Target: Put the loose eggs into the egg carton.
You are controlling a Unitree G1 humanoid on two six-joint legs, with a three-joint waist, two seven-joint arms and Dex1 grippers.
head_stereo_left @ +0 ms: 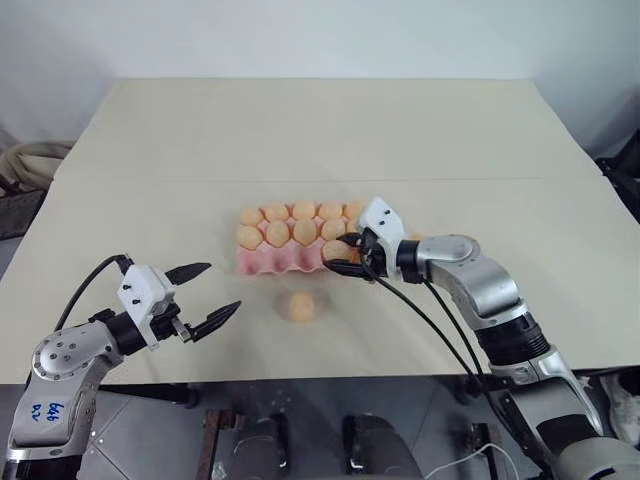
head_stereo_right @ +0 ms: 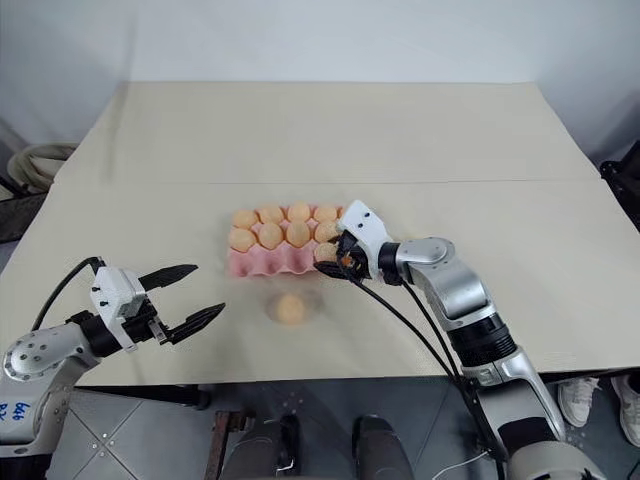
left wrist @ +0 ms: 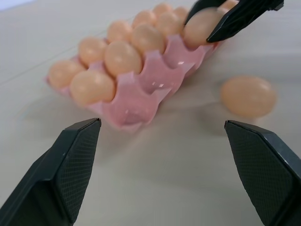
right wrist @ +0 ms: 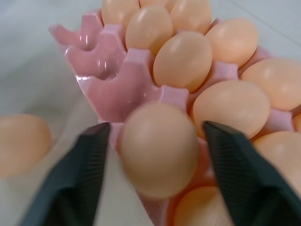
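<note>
The pink egg carton (head_stereo_left: 272, 264) lies at the table's middle with several pale orange eggs in its two back rows. My right gripper (head_stereo_left: 340, 253) is at the carton's front right. Its fingers (right wrist: 80, 174) stand open on either side of one egg (right wrist: 160, 148) over a front-row cup, with a narrow gap on each side. I cannot tell whether that egg rests in the cup. One loose egg (head_stereo_left: 301, 307) lies on the table just in front of the carton. My left gripper (head_stereo_left: 223, 286) is open and empty, to the left of that egg and pointing towards it.
The beige table (head_stereo_left: 320, 130) stretches wide behind and beside the carton. Black cables (head_stereo_left: 440, 330) hang from my right arm over the table's front edge. Most cups of the carton's front row (left wrist: 141, 101) are bare.
</note>
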